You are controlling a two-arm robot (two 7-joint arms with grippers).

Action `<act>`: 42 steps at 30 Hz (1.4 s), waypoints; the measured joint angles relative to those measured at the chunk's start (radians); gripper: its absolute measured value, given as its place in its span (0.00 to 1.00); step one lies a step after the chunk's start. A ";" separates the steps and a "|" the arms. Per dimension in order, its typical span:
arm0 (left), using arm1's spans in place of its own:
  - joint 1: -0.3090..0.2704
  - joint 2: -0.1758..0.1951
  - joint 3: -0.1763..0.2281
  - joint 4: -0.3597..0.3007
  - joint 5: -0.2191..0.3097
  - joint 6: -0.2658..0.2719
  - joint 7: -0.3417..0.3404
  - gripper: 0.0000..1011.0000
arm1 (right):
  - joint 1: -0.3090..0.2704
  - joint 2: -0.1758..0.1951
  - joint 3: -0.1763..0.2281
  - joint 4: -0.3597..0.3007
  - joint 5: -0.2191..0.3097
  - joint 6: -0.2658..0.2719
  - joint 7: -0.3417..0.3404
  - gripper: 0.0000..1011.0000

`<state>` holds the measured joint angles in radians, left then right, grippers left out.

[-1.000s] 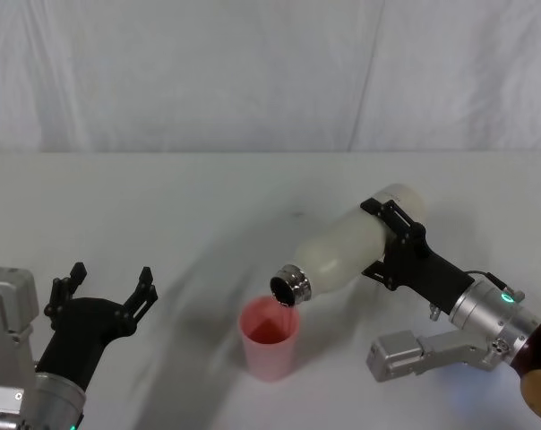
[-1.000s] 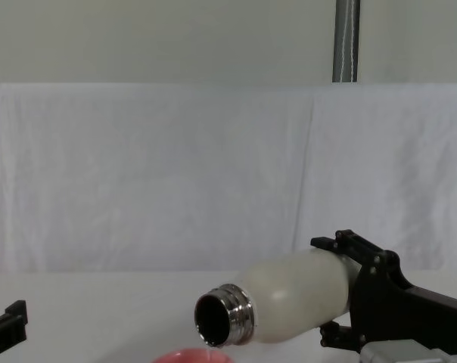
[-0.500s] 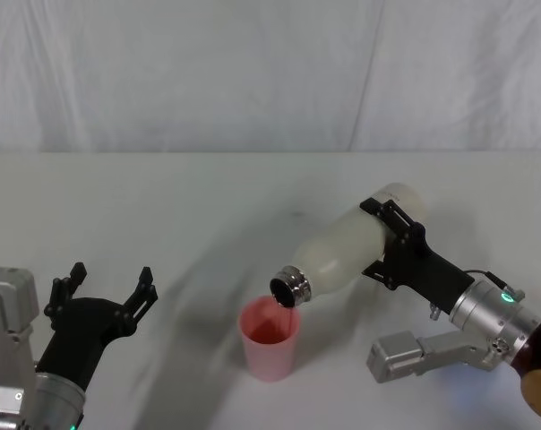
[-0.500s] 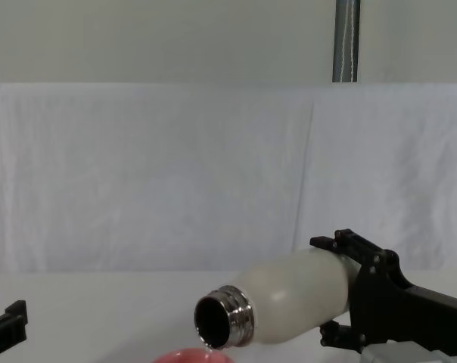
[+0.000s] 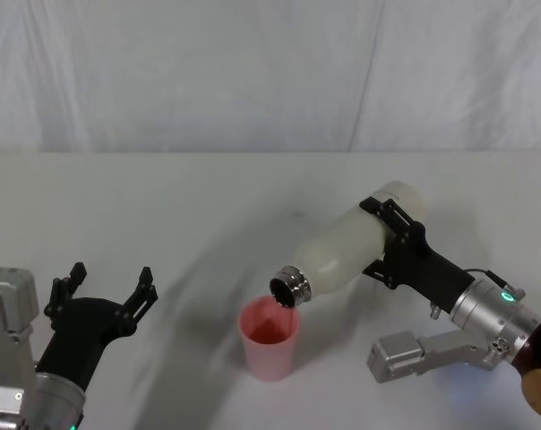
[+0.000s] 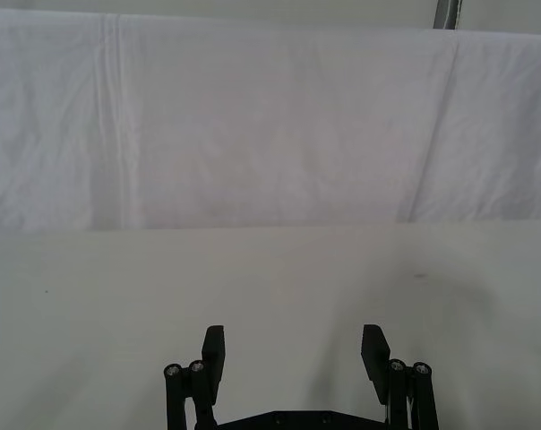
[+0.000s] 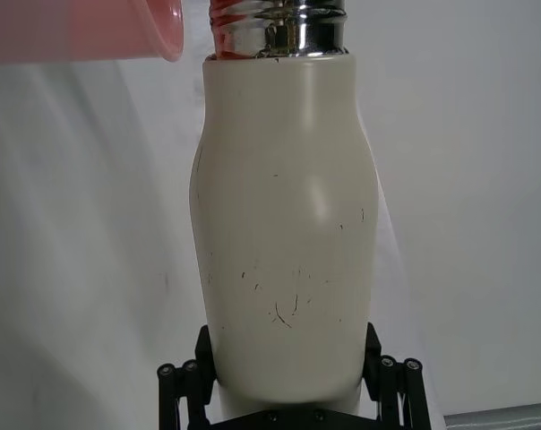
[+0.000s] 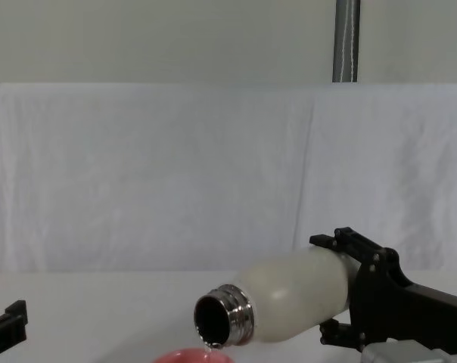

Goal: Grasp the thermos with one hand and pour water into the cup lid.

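The right gripper (image 5: 398,244) holds the thermos (image 5: 347,250) clamped round its base, tipped almost flat with the steel neck just above the cup lid (image 5: 270,340), which stands upright on the table (image 5: 208,197). Over the last second the tilt has barely changed — but water runs from the mouth's lower lip in the chest view, so the pour looks to be under way. The left gripper (image 5: 98,313) waits near the table's left, fingers spread, empty. No writing is readable on the thermos or the cup lid
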<state>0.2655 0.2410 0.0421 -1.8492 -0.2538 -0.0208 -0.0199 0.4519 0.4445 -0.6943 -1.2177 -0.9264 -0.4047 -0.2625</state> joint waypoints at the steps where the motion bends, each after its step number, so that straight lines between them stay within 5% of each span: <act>1: 0.000 0.000 0.000 0.000 0.000 0.000 0.000 0.99 | 0.000 0.000 0.000 0.000 0.000 0.000 0.000 0.94; 42: 0.000 0.000 0.000 0.000 0.000 0.000 0.000 0.99 | -0.006 0.002 -0.001 -0.010 0.001 0.003 0.001 0.94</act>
<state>0.2655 0.2409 0.0422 -1.8492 -0.2538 -0.0208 -0.0199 0.4461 0.4467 -0.6948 -1.2278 -0.9255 -0.4018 -0.2620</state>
